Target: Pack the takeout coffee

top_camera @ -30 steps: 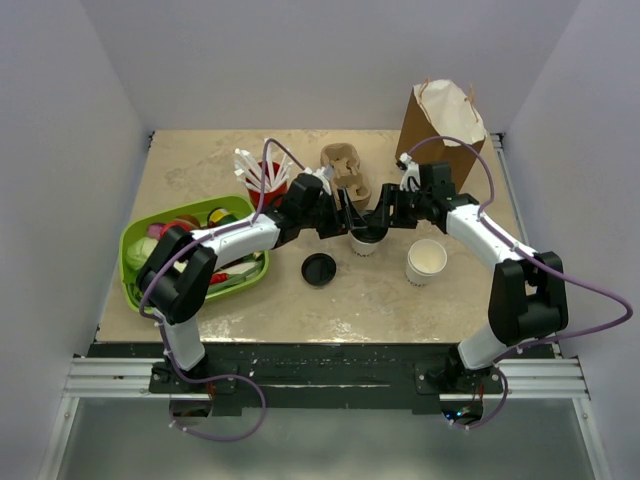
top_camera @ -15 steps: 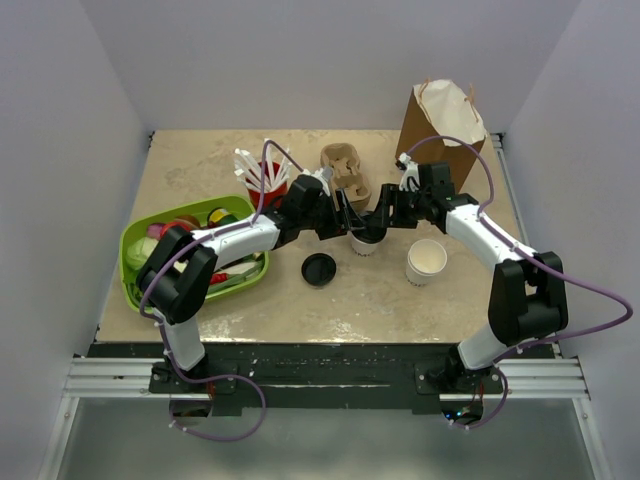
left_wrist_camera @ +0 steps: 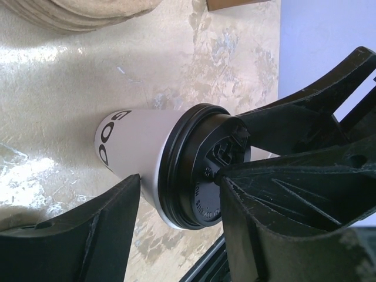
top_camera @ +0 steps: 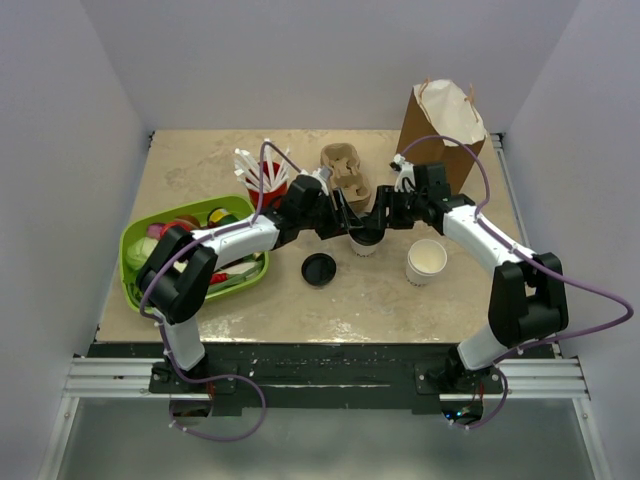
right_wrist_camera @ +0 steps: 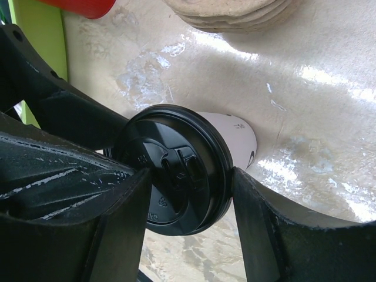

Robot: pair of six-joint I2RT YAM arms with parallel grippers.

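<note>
The takeout coffee (top_camera: 365, 243), a white paper cup with a black sip lid, stands on the table between both grippers. My left gripper (top_camera: 348, 228) reaches it from the left. In the left wrist view its gripper (left_wrist_camera: 179, 179) is part open around the cup (left_wrist_camera: 135, 147), with one finger against the white wall and the other over the lid. My right gripper (top_camera: 380, 225) reaches it from the right. In the right wrist view its gripper (right_wrist_camera: 191, 173) is part open across the lid (right_wrist_camera: 176, 170), with both fingertips at the rim.
A lidless white cup (top_camera: 426, 261) stands right of the coffee and a loose black lid (top_camera: 319, 268) lies to its left. An open brown paper bag (top_camera: 440, 125) stands at the back right. A cardboard carrier (top_camera: 345, 170), a red utensil cup (top_camera: 265, 178) and a green tray (top_camera: 124, 262) are behind and left.
The right arm's wrist has shifted slightly left and back. The cup and the left arm have stayed in place.
</note>
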